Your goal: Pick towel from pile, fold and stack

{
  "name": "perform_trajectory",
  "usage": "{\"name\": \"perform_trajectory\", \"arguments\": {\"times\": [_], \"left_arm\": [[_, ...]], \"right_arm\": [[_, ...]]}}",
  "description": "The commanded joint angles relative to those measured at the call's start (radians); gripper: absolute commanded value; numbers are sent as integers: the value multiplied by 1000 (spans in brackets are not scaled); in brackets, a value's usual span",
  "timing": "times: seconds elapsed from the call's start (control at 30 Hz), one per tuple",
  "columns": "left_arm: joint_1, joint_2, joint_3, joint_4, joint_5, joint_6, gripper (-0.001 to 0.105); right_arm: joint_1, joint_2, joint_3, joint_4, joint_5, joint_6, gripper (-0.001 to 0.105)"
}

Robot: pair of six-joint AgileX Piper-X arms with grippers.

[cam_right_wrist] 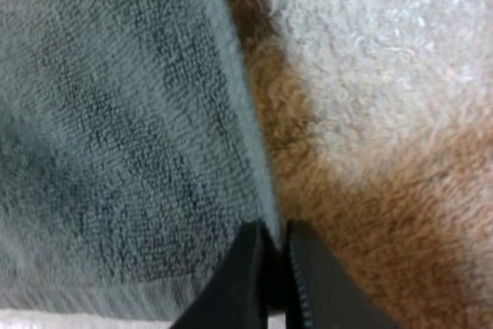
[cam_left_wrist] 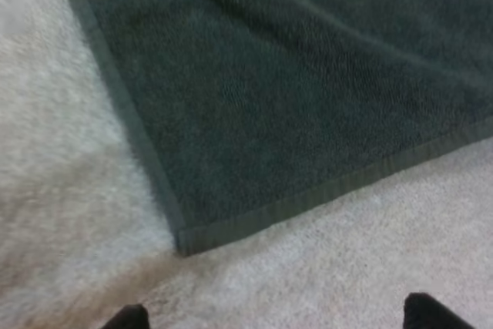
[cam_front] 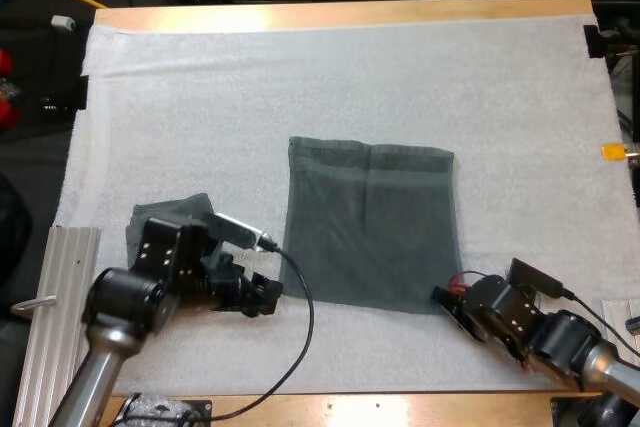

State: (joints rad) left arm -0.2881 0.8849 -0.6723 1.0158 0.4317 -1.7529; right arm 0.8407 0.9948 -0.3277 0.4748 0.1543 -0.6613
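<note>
High view, starting at the left: a ribbed metal rail (cam_front: 60,287) lies well to the left of the spread towel (cam_front: 370,232), at the edge of the white mat (cam_front: 300,77). Closer to that towel but apart from it sits the folded towel (cam_front: 165,215), half hidden under my left arm. The left claw (cam_front: 266,295) hovers just off the spread towel's near left corner. In the left wrist view its fingers (cam_left_wrist: 127,318) stand wide apart and hold nothing, with the corner lying untouched on the mat ahead of them. The spread towel lies flat in the middle of the mat, a soft crease running down it. At its near right corner the right claw (cam_front: 446,297) is down on the cloth. In the right wrist view the fingers are almost together with the hem running in between them, so I judge that it pinches that edge. The main risk, as I see it, is an uneven lift. With one corner gripped and the other free, a pull from the right would skew the towel and make the fold crooked. The left claw could also close short of the thin hem, or catch the mat's pile. The folded towel lies close under the left arm and could be brushed. Nothing else on the table (cam_front: 330,15) stands between either claw and the spread towel's far edge.
</note>
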Motion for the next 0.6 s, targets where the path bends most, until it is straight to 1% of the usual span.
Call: {"name": "perform_trajectory", "arguments": {"times": [0.0, 0.03, 0.1, 0.33, 0.57], "left_arm": [[1, 30, 10, -32, 40, 0, 62], [1, 53, 18, -47, 61, 0, 62], [1, 102, 33, -80, 77, -6, 62], [1, 275, 41, -169, 77, -23, 62], [1, 437, 41, -218, 77, -23, 62]], "right_arm": [[0, -8, -9, 33, 9, -17, 0], [0, -8, -9, 40, 9, -17, 0], [0, -8, -9, 46, 9, -17, 0], [0, -8, -9, 46, 9, -17, 0], [0, -8, -9, 46, 9, -17, 0]]}}
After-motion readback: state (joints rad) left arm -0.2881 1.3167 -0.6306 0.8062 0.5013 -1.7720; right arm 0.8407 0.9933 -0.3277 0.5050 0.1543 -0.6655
